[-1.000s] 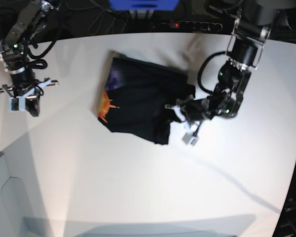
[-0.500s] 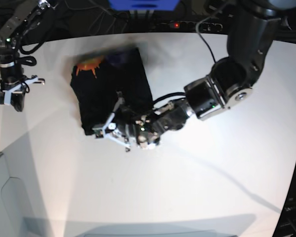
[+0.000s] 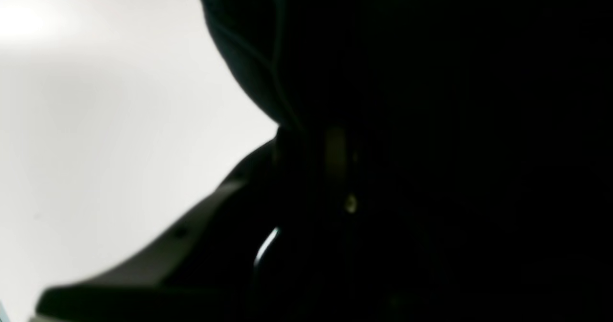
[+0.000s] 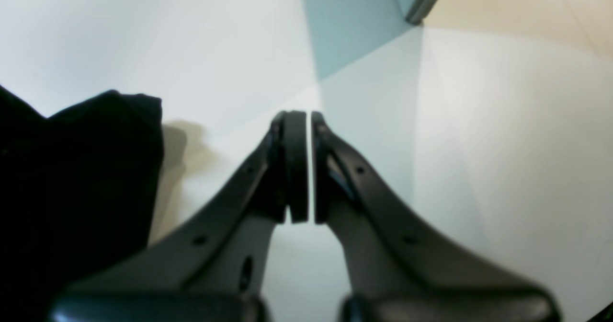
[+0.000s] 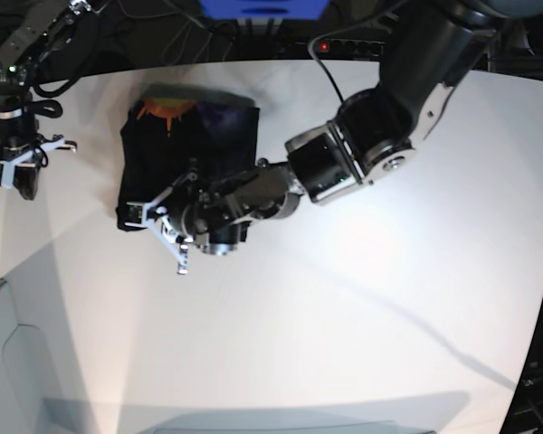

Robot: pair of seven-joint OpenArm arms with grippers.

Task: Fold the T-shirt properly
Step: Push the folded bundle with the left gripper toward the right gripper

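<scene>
Lying folded under left end effector (image 5: 163, 233) (grip unclear), T-shirt (image 5: 176, 154), right end effector (image 4: 301, 164) pressed together.

One T-shirt (image 5: 195, 136) lies on the one white worktop (image 5: 344, 298), a single black folded bundle showing one orange-and-purple print patch (at its far edge in the base view). Two robot arms reach over the surface, each ending in one tool: the left tool (image 5: 163, 237) and the right tool (image 5: 9, 176), so two in all.
</scene>
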